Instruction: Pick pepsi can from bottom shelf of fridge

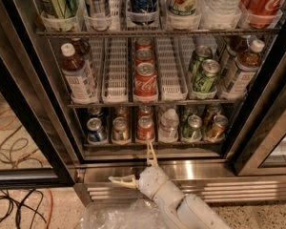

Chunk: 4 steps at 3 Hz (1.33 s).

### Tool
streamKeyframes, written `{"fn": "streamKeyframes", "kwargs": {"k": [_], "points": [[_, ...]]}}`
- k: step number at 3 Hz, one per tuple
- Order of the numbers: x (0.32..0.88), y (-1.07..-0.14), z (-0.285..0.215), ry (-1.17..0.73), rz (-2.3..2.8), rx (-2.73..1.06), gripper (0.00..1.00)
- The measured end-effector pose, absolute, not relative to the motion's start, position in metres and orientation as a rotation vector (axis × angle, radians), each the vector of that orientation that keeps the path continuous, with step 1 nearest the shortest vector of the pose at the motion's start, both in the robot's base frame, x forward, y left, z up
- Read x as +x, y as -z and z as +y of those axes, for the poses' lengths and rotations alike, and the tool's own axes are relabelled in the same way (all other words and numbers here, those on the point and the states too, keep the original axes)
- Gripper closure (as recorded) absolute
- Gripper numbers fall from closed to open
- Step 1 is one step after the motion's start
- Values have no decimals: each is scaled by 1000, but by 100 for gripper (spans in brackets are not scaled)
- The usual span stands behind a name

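The fridge [205, 168] is open, and its bottom shelf [200, 144] serves as the bench. At the bench's front-left corner the pepsi can [96, 130] stands upright and untouched, with a gold-brown can [120, 129] and a red can [145, 128] to its right. The gripper [130, 161] hangs outside, below the front edge under the red can, with its fingers spread wide and empty. Only the approach looks begun; reaching left, gripping and lifting out remain.

Shop or canteen | stocked drinks fridge [195, 170] | pincer [131, 162] at its base
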State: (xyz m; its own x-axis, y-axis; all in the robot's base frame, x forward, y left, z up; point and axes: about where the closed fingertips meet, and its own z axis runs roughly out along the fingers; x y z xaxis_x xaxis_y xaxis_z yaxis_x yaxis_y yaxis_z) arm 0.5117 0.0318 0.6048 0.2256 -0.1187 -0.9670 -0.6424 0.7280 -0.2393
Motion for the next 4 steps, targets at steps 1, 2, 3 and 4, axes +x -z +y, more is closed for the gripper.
{"fn": "streamKeyframes", "kwargs": {"k": [1, 2, 3, 4], "points": [[512, -605, 32, -406, 1317, -709, 0], [506, -594, 45, -461, 1307, -657, 0], [507, -592, 78, -498, 1237, -592, 0], [501, -575, 88, -551, 1255, -528, 0]]}}
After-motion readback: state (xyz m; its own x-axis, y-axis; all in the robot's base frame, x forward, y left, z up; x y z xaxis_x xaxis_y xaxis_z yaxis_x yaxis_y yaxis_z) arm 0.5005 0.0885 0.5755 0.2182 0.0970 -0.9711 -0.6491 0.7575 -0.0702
